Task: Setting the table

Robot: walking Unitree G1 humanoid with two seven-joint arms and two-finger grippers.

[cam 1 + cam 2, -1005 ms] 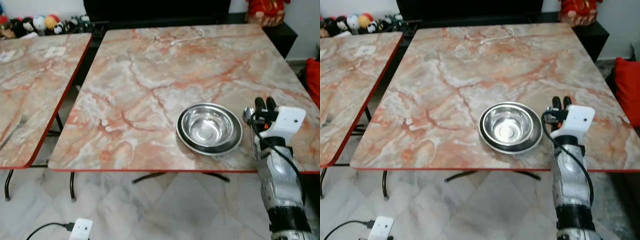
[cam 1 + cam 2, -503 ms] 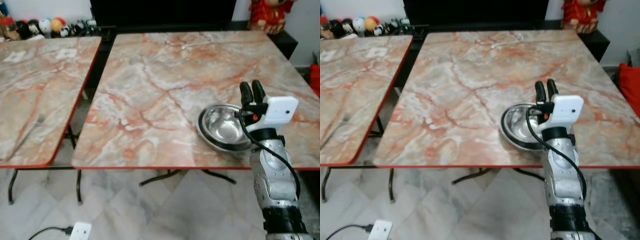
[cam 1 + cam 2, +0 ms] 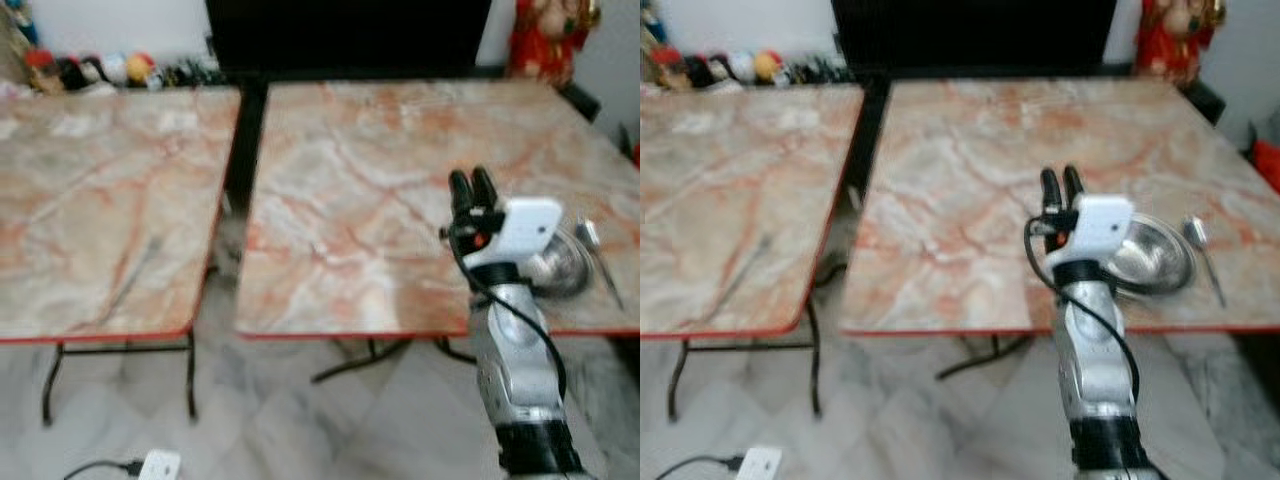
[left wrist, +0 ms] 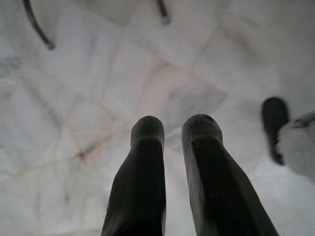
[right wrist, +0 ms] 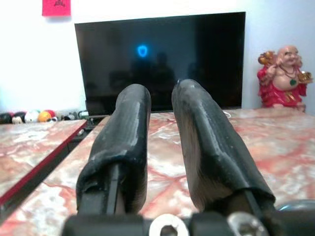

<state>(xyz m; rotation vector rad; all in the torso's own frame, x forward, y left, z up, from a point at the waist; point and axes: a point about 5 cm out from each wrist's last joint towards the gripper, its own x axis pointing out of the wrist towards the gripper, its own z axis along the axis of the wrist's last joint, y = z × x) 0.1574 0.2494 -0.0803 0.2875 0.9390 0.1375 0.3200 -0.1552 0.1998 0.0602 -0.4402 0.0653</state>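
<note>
Right gripper (image 3: 1059, 181): we list it raised above the near edge of the right table (image 3: 970, 150), its two black fingers (image 5: 132, 132) pointing up and away, nearly together with a thin gap and nothing between them, so released and empty. Steel bowl (image 3: 1152, 255): on the right table near the middle of its near edge, just right of the wrist and partly behind it. Spoon (image 3: 1202, 250): on the tabletop just right of the bowl, apart from it. Fork (image 3: 133, 272): we judge the thin grey streak on the left table (image 3: 90, 180) to be one, well apart from the setting. Left gripper (image 4: 174, 162): hanging idle over the pale tiled floor (image 4: 98, 73), fingers (image 4: 142, 167) close together, holding nothing. Risks, as we judge them: the raised forearm stands close to the bowl, and a careless swing could knock it or the spoon off the near edge; a blurred picture could spoil any reach for the flat, thin fork, which would be awkward to pinch off the marble. Hard to make out: both eye views are smeared, the bowl's left side is hidden by the wrist, the fork's tines cannot be told, and a dark shape with a grey one at the edge of the left wrist view goes unidentified.
</note>
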